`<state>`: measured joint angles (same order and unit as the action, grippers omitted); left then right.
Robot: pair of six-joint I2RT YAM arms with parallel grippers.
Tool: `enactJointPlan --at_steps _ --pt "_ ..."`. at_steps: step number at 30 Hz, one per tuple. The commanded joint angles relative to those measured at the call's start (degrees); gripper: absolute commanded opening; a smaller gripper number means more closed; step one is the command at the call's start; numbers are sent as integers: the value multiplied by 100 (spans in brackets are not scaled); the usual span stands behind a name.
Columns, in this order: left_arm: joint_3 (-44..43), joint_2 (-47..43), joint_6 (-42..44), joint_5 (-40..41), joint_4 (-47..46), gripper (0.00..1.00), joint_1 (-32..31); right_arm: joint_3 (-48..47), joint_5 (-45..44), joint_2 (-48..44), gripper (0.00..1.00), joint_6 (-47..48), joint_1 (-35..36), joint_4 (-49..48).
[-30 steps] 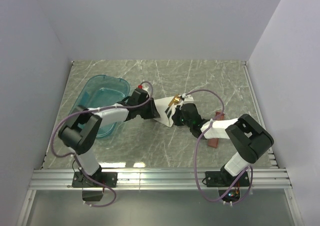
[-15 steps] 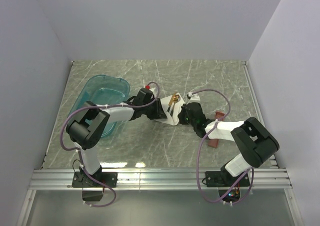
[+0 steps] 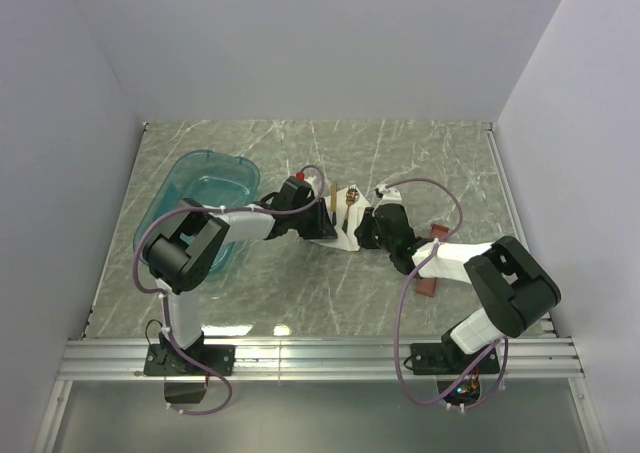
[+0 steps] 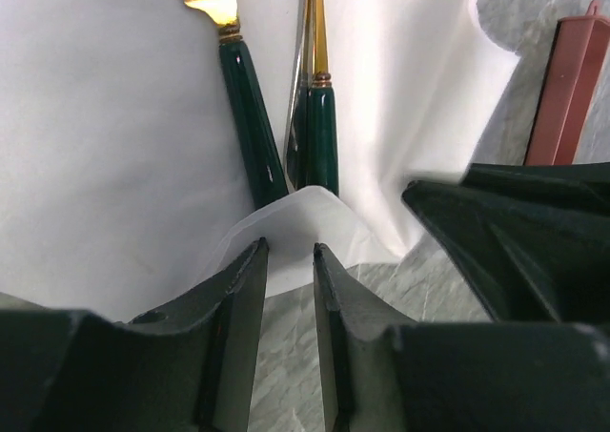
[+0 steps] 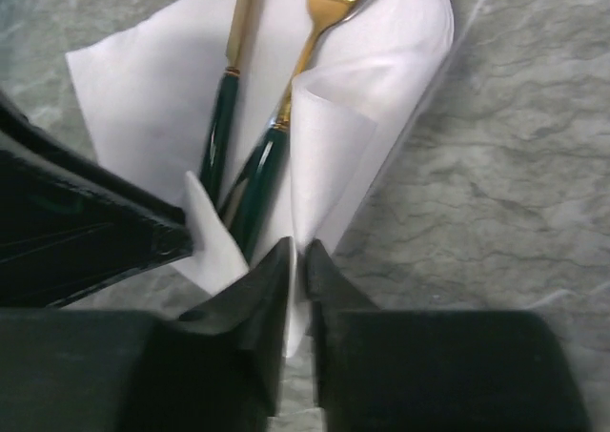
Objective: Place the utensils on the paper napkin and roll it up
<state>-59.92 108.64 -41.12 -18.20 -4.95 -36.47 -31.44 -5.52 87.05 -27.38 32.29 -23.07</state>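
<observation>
The white paper napkin lies mid-table, its sides folded up around the utensils. These have dark green handles and gold heads. A fork and a second piece lie side by side on the napkin. My left gripper stands at the napkin's near folded corner, its jaws a narrow gap apart with napkin and marble showing between them. From the other side my right gripper pinches a raised fold of the napkin, white paper between its fingers. Both grippers nearly meet.
A translucent teal tub stands at the left, beside the left arm. A long reddish-brown bar lies at the right under the right arm and shows in the left wrist view. Grey marble table all round.
The left gripper has moved right, up to the napkin. The right gripper has shifted slightly and lifted a fold. The napkin is about as wide as before.
</observation>
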Motion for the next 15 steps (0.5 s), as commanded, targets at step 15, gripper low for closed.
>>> enactJointPlan --at_steps 15 --pt "-266 96 175 159 -50 32 -1 -37 -405 -223 31 -418 -21 -75"
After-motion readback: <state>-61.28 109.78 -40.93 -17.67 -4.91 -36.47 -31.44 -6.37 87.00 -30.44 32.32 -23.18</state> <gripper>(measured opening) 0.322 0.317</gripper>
